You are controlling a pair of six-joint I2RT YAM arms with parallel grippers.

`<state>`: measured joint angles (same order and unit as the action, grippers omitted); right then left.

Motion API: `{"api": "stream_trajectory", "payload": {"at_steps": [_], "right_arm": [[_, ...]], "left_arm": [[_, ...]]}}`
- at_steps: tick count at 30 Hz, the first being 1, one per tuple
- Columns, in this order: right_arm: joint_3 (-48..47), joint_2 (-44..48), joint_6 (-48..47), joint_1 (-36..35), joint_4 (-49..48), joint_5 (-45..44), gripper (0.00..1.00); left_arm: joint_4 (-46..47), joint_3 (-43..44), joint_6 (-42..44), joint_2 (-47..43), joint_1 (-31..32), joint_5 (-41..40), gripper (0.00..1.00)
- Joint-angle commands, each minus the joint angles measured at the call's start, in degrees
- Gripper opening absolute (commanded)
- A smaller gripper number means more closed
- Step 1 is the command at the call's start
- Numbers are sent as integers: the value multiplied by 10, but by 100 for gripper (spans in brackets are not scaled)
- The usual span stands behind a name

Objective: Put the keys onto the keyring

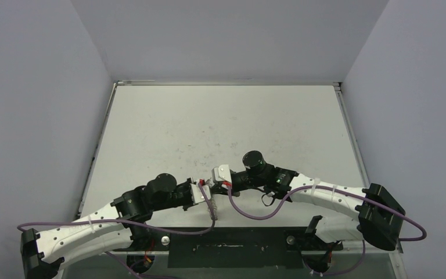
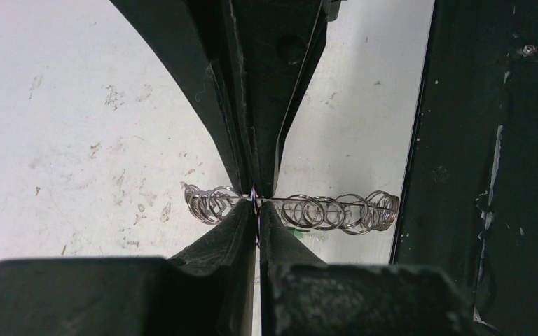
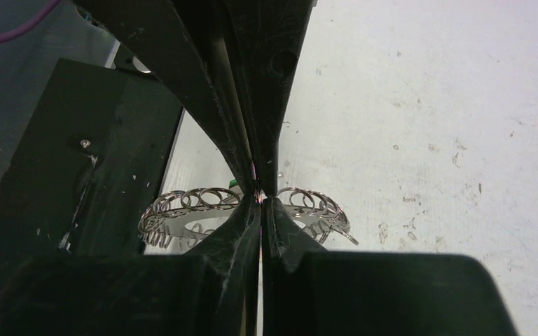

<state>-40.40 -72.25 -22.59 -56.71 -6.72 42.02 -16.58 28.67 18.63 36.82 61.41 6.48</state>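
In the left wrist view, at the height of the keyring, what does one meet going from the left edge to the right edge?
White table → left loops of the keyring → left gripper, shut on it → its right loops → black plate.

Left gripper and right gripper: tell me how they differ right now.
The left gripper meets the keyring edge-on, a thin band crossing its jaws; the right gripper sees it obliquely, hole showing. The left reaches in from the left, the right from the right. Both are shut at the ring's looped rim.
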Motion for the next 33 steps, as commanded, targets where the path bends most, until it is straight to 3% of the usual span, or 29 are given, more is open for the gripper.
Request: {"api": "stream_trajectory", "payload": {"at_steps": [1,4,8,16,20,27,33], "right_arm": [[-18,0,-7,-5,-21,18,0],[-5,11,14,-3,-48,17,0],[18,25,54,0,-104,17,0],[61,51,120,0,-194,7,0],[67,62,126,-1,-199,-1,0],[64,75,126,0,-195,-8,0],[68,76,136,0,-211,-11,0]], "left_arm": [[46,13,4,-7,0,8,0],[40,6,5,-17,0,2,2],[30,-7,2,-43,0,-9,20],[35,-37,-17,-86,0,-16,25],[50,-43,-18,-79,1,-12,22],[69,-45,-17,-56,0,-5,1],[81,-50,-17,-54,0,-3,0]]}}
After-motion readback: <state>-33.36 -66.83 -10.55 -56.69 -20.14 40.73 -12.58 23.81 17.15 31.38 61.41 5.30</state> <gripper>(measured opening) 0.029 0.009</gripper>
